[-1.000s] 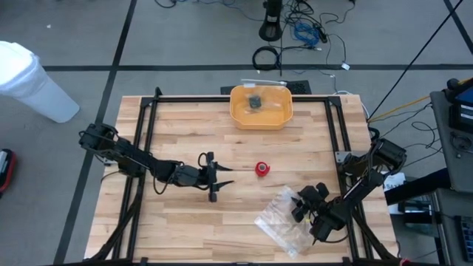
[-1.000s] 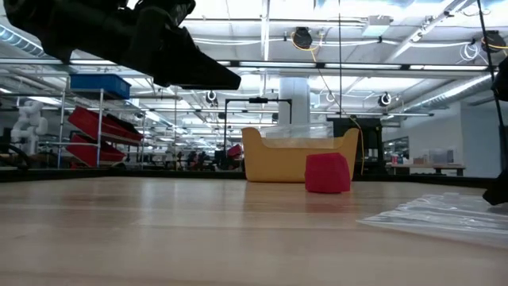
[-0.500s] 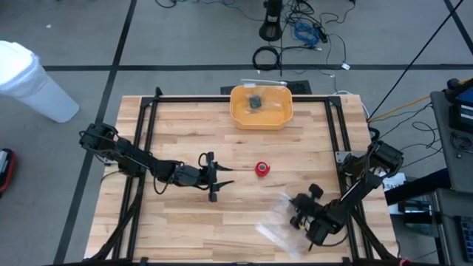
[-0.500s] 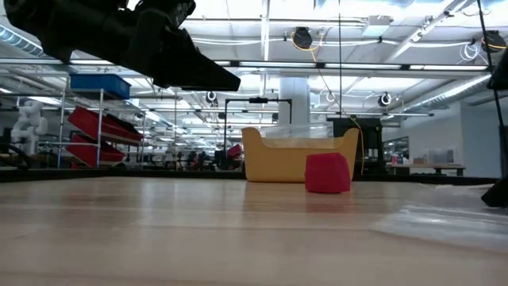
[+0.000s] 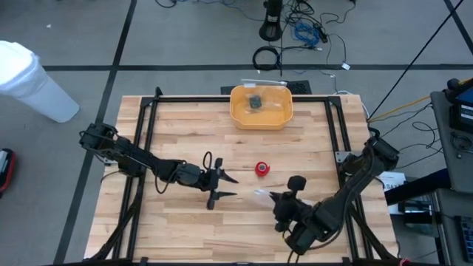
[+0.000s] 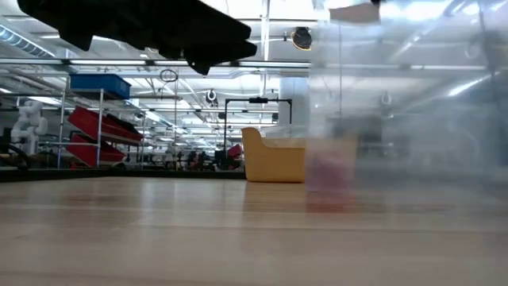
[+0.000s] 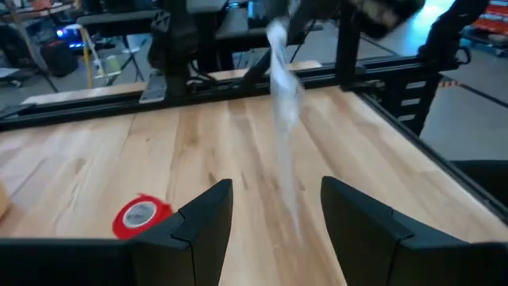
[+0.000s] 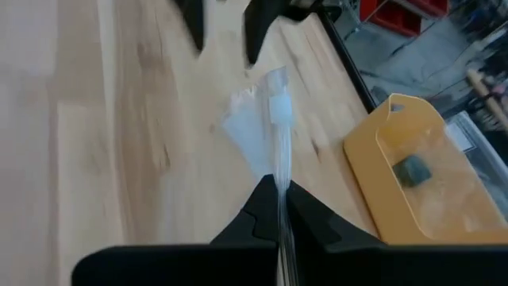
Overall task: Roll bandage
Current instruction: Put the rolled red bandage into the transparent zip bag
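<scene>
The bandage [image 5: 261,169] is a small red roll standing on the wooden table near its middle; it also shows in the left wrist view [image 7: 139,216] and dimly through plastic in the low view [image 6: 329,171]. My left gripper [image 5: 222,185] hovers open just left of the bandage, touching nothing. My right gripper [image 5: 272,196] is near and right of the bandage, shut on a clear crinkled plastic bag [image 8: 262,131]. The bag fills the right of the low view [image 6: 397,103]. My right gripper pinches an edge of the clear plastic bag [image 8: 279,181] between its two shut fingers, coming from the table's right side. The bag is raised off the table and shows edge-on as a thin sheet [image 7: 282,103]. Whether its lower end touches the wood I cannot tell.
A yellow tub [image 5: 261,106] with a small dark thing inside stands at the far edge, middle. Black frame rails [image 5: 148,140] run along the table's left, right and far sides. Bare wood lies near and left of the bandage.
My right gripper has shut on the clear bag and carried it toward the table's left, near the bandage. The bag, which lay flat at the near right, is now lifted off the wood. My left gripper has shifted slightly up and toward the table's near side.
</scene>
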Controlling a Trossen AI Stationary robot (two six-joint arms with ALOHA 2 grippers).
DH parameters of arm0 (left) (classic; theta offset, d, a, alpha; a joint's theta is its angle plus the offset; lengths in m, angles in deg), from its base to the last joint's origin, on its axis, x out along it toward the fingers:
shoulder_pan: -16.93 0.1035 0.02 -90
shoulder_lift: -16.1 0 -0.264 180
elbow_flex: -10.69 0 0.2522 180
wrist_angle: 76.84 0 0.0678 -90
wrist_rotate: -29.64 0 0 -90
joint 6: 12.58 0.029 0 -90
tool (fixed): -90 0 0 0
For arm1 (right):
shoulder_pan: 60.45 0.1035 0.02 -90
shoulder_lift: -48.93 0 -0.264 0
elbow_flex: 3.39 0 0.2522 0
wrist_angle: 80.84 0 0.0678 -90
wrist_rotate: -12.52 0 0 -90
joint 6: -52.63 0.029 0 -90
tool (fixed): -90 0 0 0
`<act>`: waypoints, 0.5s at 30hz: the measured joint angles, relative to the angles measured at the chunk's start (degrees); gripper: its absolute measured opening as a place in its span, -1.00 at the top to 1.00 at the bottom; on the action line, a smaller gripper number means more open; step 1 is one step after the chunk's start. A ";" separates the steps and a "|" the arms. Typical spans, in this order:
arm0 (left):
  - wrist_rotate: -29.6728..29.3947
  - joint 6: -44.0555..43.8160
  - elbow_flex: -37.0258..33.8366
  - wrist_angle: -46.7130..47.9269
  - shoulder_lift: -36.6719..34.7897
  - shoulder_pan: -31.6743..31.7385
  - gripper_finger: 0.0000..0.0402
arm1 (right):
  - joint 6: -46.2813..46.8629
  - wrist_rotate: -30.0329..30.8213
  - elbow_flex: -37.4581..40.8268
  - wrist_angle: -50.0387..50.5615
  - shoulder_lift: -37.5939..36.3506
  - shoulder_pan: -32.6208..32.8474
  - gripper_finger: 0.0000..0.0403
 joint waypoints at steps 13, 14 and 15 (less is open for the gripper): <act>2.48 2.70 0.51 0.03 -0.03 -1.49 0.01 | -4.98 -3.30 -10.40 5.95 -0.09 -4.26 1.00; 2.48 3.48 0.51 0.04 -0.03 -1.50 0.01 | -4.89 -2.83 -10.35 5.87 -0.02 -4.08 1.00; 2.46 4.20 0.51 0.04 -0.04 -1.67 0.01 | -4.81 -1.90 -10.04 5.42 0.08 -3.73 1.00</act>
